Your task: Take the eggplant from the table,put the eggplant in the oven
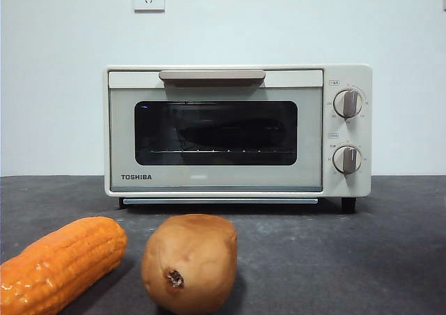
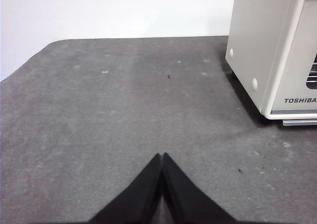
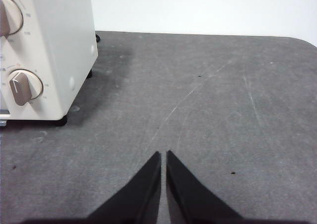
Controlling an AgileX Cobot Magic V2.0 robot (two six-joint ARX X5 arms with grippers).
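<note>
You had the job all but finished here, as far as the views showed. The eggplant (image 1: 233, 132) lay inside the oven (image 1: 237, 130), a dark long shape behind the glass, resting on the wire rack (image 1: 216, 150). The door (image 1: 214, 137) was shut, its handle (image 1: 212, 75) up at 12 o'clock of the glass. Nothing of the eggplant was left on the table (image 1: 348, 259).

Its long axis ran from 9 to 3 o'clock across the front view, level along the rack and parallel to the door. Which end carried the stem could not be told through the dark glass.

Your left gripper (image 2: 162, 157) hung over bare table beside one side wall of the oven, jaws pressed together, pinching nothing. Your right gripper (image 3: 163, 154) hung over bare table beside the knob side, jaws nearly together with only a thin slit between them, also holding nothing. Neither arm showed in the front view.

The corn (image 1: 59, 263) and the pear (image 1: 189, 261) sat untouched at 6 to 7 o'clock, near the camera, well apart from the oven. I judge nothing remained for you but to keep both arms parked.
</note>
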